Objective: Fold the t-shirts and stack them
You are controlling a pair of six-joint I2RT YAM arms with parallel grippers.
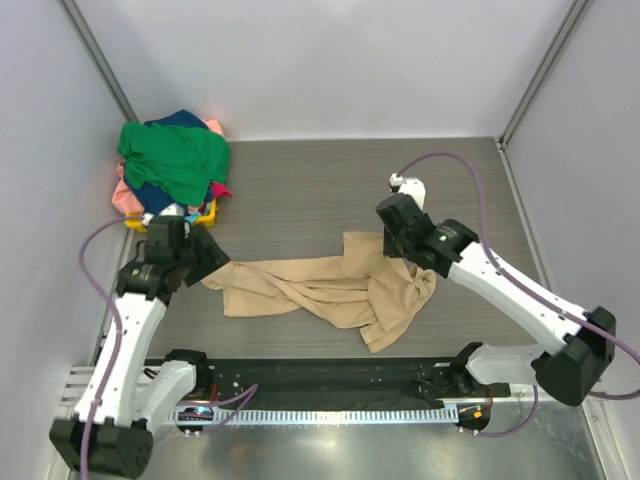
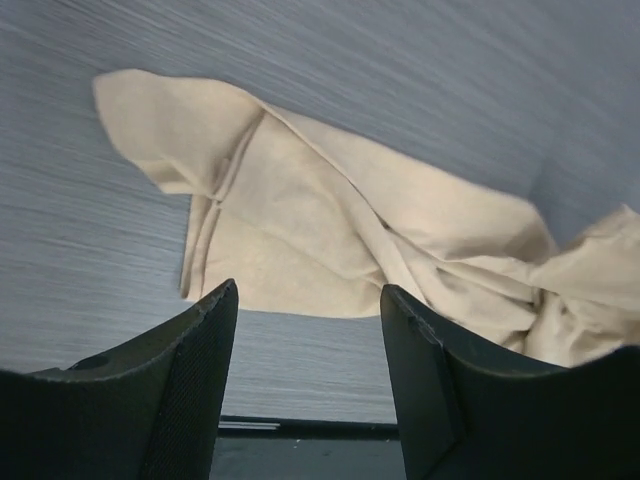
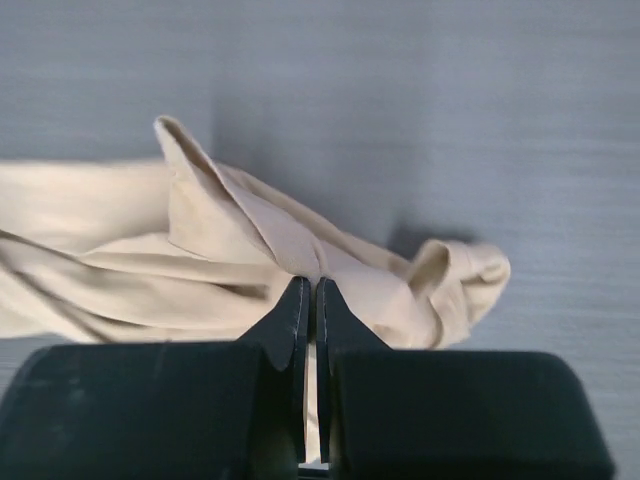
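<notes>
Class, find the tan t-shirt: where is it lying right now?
Top view: the tan t-shirt lies crumpled centrally on the table, its left end before the open left end effector, its right edge pinched by the right end effector.

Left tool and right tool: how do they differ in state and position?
The left tool is open and holds nothing; the right tool is shut on a fold of the tan t-shirt. The left tool is near the shirt's left end, the right tool at its right part. Both are black.
</notes>
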